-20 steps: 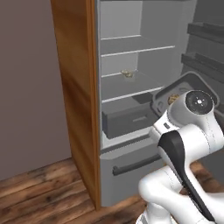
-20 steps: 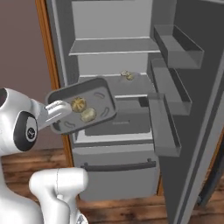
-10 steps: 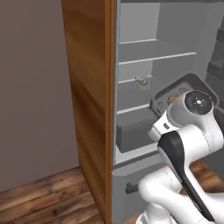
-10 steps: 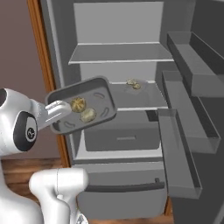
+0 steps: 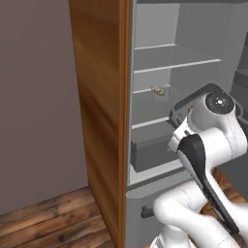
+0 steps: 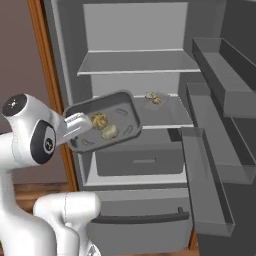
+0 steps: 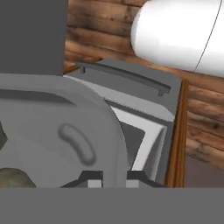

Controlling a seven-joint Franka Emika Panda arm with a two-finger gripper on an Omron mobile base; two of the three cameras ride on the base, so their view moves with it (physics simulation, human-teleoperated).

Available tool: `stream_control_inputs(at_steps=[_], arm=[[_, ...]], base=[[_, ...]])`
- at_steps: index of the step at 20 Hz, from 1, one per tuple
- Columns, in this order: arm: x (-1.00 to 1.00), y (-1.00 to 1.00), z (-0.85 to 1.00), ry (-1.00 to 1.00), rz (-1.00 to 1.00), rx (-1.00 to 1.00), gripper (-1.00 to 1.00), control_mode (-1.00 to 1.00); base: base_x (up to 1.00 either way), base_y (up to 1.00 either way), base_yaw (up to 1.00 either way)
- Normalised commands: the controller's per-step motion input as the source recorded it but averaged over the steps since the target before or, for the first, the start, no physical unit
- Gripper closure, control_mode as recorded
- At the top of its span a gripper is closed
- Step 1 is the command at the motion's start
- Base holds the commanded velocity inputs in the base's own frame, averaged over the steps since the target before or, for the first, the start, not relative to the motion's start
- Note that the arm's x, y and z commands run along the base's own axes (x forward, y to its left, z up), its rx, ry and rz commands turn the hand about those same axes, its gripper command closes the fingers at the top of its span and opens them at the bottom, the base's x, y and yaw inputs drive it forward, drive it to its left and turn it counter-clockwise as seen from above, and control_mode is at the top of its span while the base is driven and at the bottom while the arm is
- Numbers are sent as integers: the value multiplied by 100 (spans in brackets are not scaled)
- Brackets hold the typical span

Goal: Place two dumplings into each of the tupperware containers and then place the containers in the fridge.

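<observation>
My gripper (image 6: 84,124) is shut on the left rim of a grey tupperware container (image 6: 120,112), held tilted in front of the open fridge (image 6: 135,62). Two dumplings (image 6: 99,120) lie inside the tub, side by side. In the hand view the container (image 7: 52,127) lies across the left, with its rim between the fingertips (image 7: 93,180) and a dumpling (image 7: 12,177) at the lower left. More dumplings (image 6: 152,97) sit on the fridge's middle shelf, also seen in the left base view as dumplings (image 5: 159,89). There the held container's rim (image 5: 191,100) peeks out behind my arm.
The fridge door (image 6: 220,150) stands open at the right with its deep door shelves jutting out. A grey drawer (image 6: 137,160) sits under the middle shelf, and a lower drawer (image 6: 140,227) below it. The wood-panelled side (image 5: 99,121) borders the fridge on the left. The floor is wooden.
The whole picture has shifted: the base has driven closer to the fridge, which now looks larger. The container with its two dumplings stays in my gripper as before.
</observation>
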Motion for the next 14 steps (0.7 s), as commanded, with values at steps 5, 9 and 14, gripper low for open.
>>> stream_control_inputs(at_steps=[5, 9, 14], arm=[[15, -54, 0, 46, 11, -5, 100, -100], [0, -34, 0, 33, 43, -19, 100, -100], [10, -63, 0, 10, 52, -3, 100, -100]], base=[[0, 0, 0], [0, 0, 0], [0, 0, 0]])
